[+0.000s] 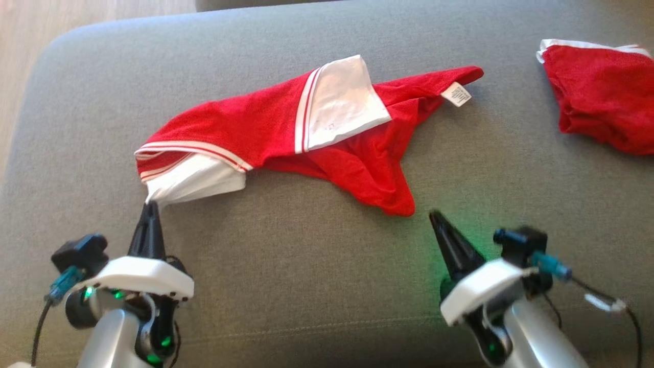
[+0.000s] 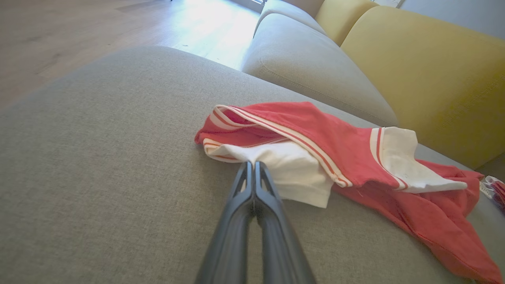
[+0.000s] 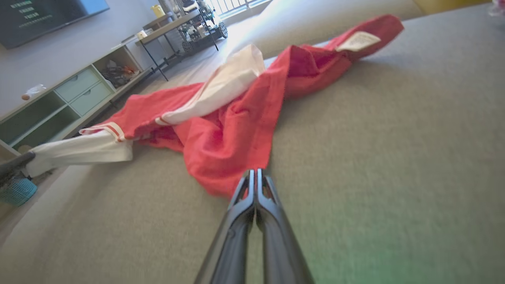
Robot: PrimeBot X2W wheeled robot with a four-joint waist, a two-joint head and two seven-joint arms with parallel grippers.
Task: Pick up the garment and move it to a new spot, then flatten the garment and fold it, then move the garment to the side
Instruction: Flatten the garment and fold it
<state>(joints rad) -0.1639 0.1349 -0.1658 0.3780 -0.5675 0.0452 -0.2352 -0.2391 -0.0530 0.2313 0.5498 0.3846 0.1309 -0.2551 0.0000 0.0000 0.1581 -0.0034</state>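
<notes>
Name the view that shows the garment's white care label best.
Head view: the care label faces the camera, sharp, near the right tip of the red garment. The right wrist view shows it slanted and blurred. In the left wrist view a pale scrap at the right edge may be it; unclear.

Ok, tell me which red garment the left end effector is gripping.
The spread-out garment in the middle: its white sleeve is pinched in the left end effector. The bunched garment lies apart, far right.

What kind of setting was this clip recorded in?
Most likely a home living room: the garment lies on a grey sofa seat with yellow back cushions, and the right wrist view shows a wall screen and a low cabinet.
</notes>
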